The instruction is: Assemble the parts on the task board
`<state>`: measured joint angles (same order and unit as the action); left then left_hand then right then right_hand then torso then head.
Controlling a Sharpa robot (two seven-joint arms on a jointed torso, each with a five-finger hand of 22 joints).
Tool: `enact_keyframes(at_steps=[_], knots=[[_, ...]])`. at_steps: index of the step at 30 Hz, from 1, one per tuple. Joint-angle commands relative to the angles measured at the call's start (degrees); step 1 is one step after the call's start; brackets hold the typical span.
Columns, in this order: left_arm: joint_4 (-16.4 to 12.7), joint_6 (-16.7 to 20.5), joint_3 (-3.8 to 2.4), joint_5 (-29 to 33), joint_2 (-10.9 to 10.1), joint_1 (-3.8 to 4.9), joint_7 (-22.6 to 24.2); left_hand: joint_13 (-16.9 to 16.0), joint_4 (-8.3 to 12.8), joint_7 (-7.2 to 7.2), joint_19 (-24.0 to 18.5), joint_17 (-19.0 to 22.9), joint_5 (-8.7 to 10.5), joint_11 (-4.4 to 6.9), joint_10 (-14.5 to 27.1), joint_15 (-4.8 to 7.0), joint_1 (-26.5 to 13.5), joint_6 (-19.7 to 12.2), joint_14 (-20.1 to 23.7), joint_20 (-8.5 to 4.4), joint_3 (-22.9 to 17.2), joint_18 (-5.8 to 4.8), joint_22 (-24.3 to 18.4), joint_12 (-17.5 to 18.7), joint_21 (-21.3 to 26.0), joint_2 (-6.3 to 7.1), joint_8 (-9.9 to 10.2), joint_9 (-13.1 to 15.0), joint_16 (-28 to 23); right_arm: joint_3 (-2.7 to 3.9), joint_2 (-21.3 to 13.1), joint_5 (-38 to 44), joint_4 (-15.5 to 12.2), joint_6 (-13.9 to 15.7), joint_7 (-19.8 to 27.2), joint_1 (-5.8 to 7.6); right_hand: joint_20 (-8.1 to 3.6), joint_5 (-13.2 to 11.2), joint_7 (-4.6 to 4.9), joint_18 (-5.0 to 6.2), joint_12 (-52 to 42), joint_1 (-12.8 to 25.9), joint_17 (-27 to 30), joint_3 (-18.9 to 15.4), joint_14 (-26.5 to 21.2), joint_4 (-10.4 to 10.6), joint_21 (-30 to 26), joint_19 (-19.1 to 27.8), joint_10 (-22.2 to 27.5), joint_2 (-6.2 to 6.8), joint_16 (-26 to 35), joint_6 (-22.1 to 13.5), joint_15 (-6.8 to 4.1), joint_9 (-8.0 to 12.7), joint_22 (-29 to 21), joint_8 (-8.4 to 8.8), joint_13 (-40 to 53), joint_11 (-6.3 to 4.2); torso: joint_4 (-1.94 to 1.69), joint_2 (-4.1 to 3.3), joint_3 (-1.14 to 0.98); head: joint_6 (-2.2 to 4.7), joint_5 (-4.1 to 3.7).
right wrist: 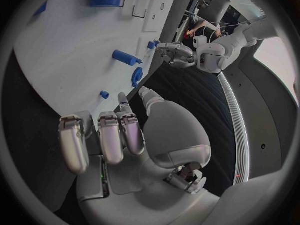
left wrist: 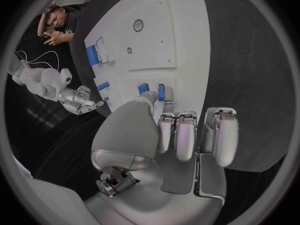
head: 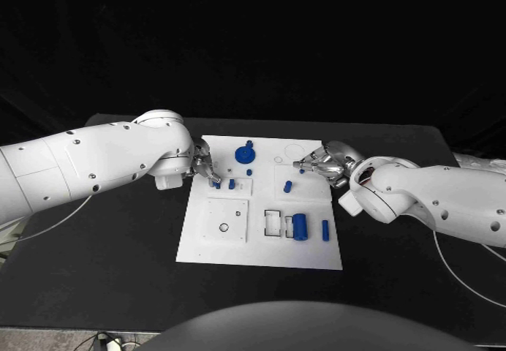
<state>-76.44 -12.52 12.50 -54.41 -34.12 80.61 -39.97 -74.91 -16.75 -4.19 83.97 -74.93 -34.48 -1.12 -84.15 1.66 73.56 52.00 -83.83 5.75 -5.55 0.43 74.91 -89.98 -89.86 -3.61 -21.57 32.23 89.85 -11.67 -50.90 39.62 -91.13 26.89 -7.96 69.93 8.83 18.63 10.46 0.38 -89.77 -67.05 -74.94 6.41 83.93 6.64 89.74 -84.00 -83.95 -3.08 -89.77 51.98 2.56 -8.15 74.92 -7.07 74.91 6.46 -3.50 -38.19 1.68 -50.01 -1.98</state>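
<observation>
The white task board (head: 264, 241) lies mid-table. My left hand (head: 205, 170) is at its left edge. Its thumb and one finger (left wrist: 168, 96) hover over a small upright blue part (left wrist: 161, 91), with a second blue part (left wrist: 143, 88) standing beside it. My right hand (head: 322, 161) hovers at the board's far right. It holds nothing; its thumb and a finger (right wrist: 121, 105) are held close together near a tiny blue knob (right wrist: 104, 94). A blue gear (head: 246, 153) sits at the far middle. A blue peg (head: 288, 186) lies further in.
A blue cylinder (head: 300, 226) rests in a slot near the board's front, with a blue bar (head: 326, 230) to its right. A raised square plate with a round hole (head: 226, 219) sits at the front left. Black table (head: 126, 278) surrounds the board.
</observation>
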Motion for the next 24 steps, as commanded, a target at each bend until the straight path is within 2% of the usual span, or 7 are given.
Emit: enact_keyframes(at_steps=[1, 11, 19, 20, 22, 23, 24], knots=[[0.0, -0.6, -0.02, 0.1, 0.1, 0.00, -1.8, -15.1, -0.1, -0.23, 6.0, -15.1, 0.30, 0.18, -5.9, 0.08, 0.0, 0.1, -6.2, -0.41, -0.4, -0.43, 15.1, 0.0, -0.1, -0.02, 0.4, -0.1, 0.1, -0.01, 0.0, 0.3, 0.0, -0.5, 0.1, -0.04, 0.48, 0.4, 0.32, -0.38, -0.2, -0.7, -15.1, -0.3, 6.1, 0.1, 0.3, -6.0, -6.1, 0.03, -0.2, -0.2, 0.46, -0.1, 15.1, -0.21, 15.1, 0.28, -0.02, 0.01, 0.00, 0.01, -0.01], [0.1, -1.3, -0.01, 0.2, 0.2, -0.01, -1.6, -15.1, -0.2, -0.60, 6.0, -15.1, 0.77, -0.18, -5.9, -0.13, -1.8, -0.3, -6.2, -0.37, 0.3, -0.43, 15.1, 0.0, -0.1, 0.83, 0.7, -0.2, 0.1, -0.01, 0.0, 0.3, -0.1, -0.5, 0.1, -0.04, 0.48, 0.4, 0.32, -0.38, -0.2, -0.7, -15.1, -0.3, 6.1, 0.1, 0.3, -6.0, -6.1, 0.03, -0.2, -0.2, 0.46, -0.1, 15.1, -0.21, 15.1, 0.28, 0.02, -0.01, -0.01, 0.01, 0.03], [0.4, -2.2, -0.01, 0.6, 0.6, -0.03, -1.3, -15.1, -0.2, -0.67, 6.0, -15.1, 1.32, -0.27, -5.9, -0.23, -2.8, -0.4, -6.2, -0.33, 0.7, -0.43, 15.1, 0.0, -0.1, 0.94, 0.8, -0.3, 0.1, -0.01, 0.0, 0.3, 0.0, -0.6, 0.1, -0.04, 0.47, 0.5, 0.32, -0.38, -0.2, -0.7, -15.1, -0.4, 6.1, 0.1, 0.3, -6.0, -6.1, 0.05, -0.2, -0.2, 0.45, -0.1, 15.1, -0.24, 15.1, 0.28, 0.01, 0.00, 0.01, 0.01, -0.03], [0.4, -2.3, -0.01, 0.6, 0.6, -0.04, -1.3, -15.1, -0.1, -0.67, 6.0, -15.1, 2.50, -0.28, -5.9, -0.28, -3.3, -0.3, -6.2, -0.31, 0.9, -0.43, 15.1, 0.0, -0.1, 0.91, 0.8, -0.3, 0.1, -0.01, 0.0, 0.3, 0.0, -0.6, 0.0, -0.04, 0.47, 0.5, 0.32, -0.38, -0.2, -0.7, -15.1, -0.4, 6.1, 0.1, 0.3, -6.0, -6.1, 0.05, -0.2, -0.2, 0.45, -0.1, 15.1, -0.24, 15.1, 0.28, 0.02, 0.00, 0.01, 0.01, -0.04], [0.5, -2.4, -0.01, 0.6, 0.7, -0.05, -1.3, -15.1, 0.0, -0.64, 6.0, -15.1, 7.75, -0.28, -5.9, -0.33, -4.3, -0.2, -6.2, -0.26, 1.7, -0.43, 15.1, 0.0, -0.1, 0.83, 0.8, -0.2, 0.1, -0.01, 0.0, 0.3, 0.0, -0.7, -0.1, -0.04, 0.47, 0.5, 0.32, -0.38, -0.2, -0.7, -15.1, -0.4, 6.1, 0.1, 0.3, -6.0, -6.1, 0.05, -0.2, -0.2, 0.45, -0.1, 15.1, -0.24, 15.1, 0.28, 0.00, 0.00, 0.01, 0.01, -0.06], [0.5, -2.3, -0.01, 0.6, 0.7, -0.05, -1.4, -15.1, -0.1, -0.64, 6.0, -15.1, 8.90, -0.27, -5.9, -0.32, -4.5, -0.2, -6.2, -0.24, 1.9, -0.43, 15.1, 0.0, -0.1, 0.85, 0.8, -0.2, 0.1, -0.01, 0.0, 0.3, 0.0, -0.7, -0.1, -0.04, 0.47, 0.5, 0.32, -0.38, -0.2, -0.7, -15.1, -0.4, 6.1, 0.1, 0.3, -6.0, -6.1, 0.05, -0.2, -0.2, 0.45, -0.1, 15.1, -0.24, 15.1, 0.28, 0.00, 0.00, 0.01, 0.01, -0.07], [0.5, -2.3, -0.01, 0.6, 0.7, -0.06, -1.4, -15.1, -0.1, -0.65, 6.0, -15.1, 9.22, -0.27, -5.9, -0.32, -4.6, -0.2, -6.2, -0.23, 2.0, -0.43, 15.1, 0.0, -0.1, 0.84, 0.8, -0.2, 0.1, -0.01, 0.0, 0.3, -0.1, -0.7, -0.1, -0.04, 0.47, 0.5, 0.32, -0.38, -0.2, -0.7, -15.1, -0.4, 6.1, 0.1, 0.3, -6.0, -6.1, 0.05, -0.2, -0.2, 0.45, -0.1, 15.1, -0.24, 15.1, 0.28, -0.01, 0.00, 0.01, 0.01, -0.07]])
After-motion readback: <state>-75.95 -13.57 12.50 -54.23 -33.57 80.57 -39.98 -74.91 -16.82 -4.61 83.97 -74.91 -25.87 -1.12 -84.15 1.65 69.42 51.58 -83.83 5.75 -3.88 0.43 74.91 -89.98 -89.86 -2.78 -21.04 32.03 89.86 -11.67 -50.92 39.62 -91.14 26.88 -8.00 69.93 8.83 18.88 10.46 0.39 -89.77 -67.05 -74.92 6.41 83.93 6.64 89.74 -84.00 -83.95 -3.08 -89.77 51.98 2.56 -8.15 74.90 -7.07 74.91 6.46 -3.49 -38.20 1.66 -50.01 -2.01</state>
